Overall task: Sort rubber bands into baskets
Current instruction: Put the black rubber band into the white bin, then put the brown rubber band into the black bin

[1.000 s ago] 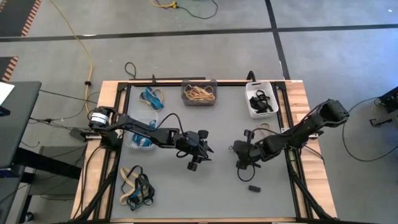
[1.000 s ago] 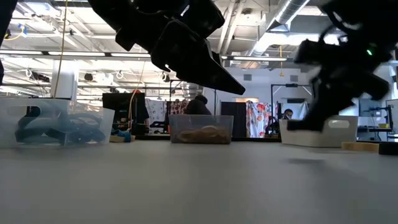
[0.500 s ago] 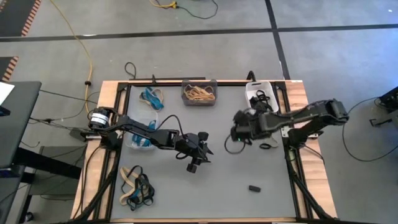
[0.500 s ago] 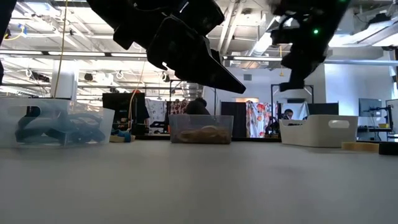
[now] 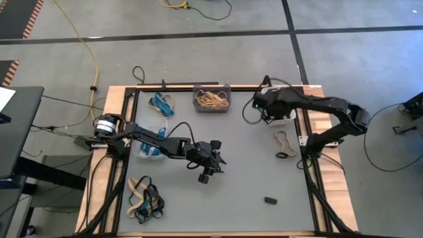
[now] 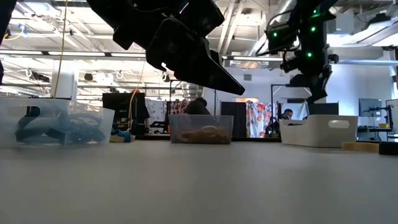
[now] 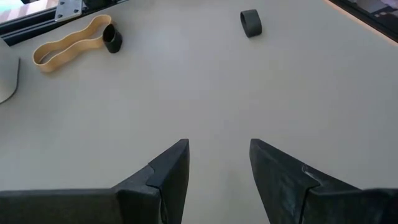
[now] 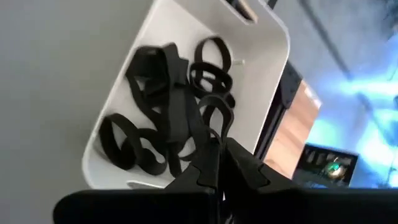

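My right gripper (image 5: 264,110) hangs over the near-left part of the white basket (image 5: 289,119), which holds several black rubber bands (image 8: 155,130). It is shut on one black rubber band (image 8: 186,118). My left gripper (image 7: 217,168) is open and empty above the middle of the table, left of centre (image 5: 210,168). The dark grey basket (image 5: 211,98) at the far edge holds tan bands. The clear basket (image 5: 151,147) at the left holds blue bands. My right gripper pinches one end of a black band (image 8: 204,144) between its two fingertips, coming from above. The band runs from the fingers down toward the black bands in the white basket (image 8: 273,37). I cannot tell whether its far end rests on them.
A tan band with a small black band (image 5: 285,142) lies near the right edge, and shows in the left wrist view (image 7: 68,46). A small black band (image 5: 269,199) lies at the near right. Loose blue bands (image 5: 162,104) lie far left, and a mixed pile (image 5: 145,198) near left.
My right gripper has risen from low over the table's right middle and gone toward the far edge. It has turned on the way and now stands over the white basket.
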Robot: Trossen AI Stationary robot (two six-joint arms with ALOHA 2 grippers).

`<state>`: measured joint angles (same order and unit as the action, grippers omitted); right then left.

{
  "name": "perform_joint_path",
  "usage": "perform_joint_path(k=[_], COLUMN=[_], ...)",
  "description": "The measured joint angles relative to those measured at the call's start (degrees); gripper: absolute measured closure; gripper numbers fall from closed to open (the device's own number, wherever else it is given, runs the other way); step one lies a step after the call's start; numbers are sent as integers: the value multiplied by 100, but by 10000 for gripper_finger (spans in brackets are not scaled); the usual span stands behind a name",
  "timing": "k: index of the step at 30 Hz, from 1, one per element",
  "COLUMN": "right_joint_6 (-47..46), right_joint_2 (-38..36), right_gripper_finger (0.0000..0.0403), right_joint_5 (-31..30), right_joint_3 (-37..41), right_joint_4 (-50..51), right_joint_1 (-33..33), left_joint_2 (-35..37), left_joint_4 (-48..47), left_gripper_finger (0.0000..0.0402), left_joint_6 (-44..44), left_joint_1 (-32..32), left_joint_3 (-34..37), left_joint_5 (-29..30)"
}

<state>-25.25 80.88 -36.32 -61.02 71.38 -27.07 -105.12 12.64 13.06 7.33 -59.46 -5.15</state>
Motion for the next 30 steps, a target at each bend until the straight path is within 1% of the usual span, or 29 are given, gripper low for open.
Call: perform_joint_path(k=[6,9,12,15,19,23,27,30], right_joint_6=[654,866,929,1004,1025,1029,988,983], right_joint_2=[0,0,0,0,0,0,0,-26], right_gripper_finger=[361,354,337,306,254,212,191,188], right_joint_5=[828,1011,1097,1096,1085,942,979,1212], right_joint_3=[3,3,3,3,3,5,5,7], right_joint_4=[-409,-558,-608,-592,-603,-590,-559,-488], right_joint_1=[-806,-1002,-1107,-1109,-1106,-1106,-1008,-764], left_joint_2=[0,0,0,0,0,0,0,0], left_joint_4=[-19,-32,-33,-37,-54,-125,-166,-168], left_gripper_finger=[242,242,242,242,242,242,242,242], left_joint_6=[-7,-25,-27,-28,-31,-35,-72,-87], left_joint_1=[0,0,0,0,0,0,0,0], left_joint_3=[0,0,0,0,0,0,0,0], left_joint_5=[1,-1,-1,1,-2,-1,0,0])
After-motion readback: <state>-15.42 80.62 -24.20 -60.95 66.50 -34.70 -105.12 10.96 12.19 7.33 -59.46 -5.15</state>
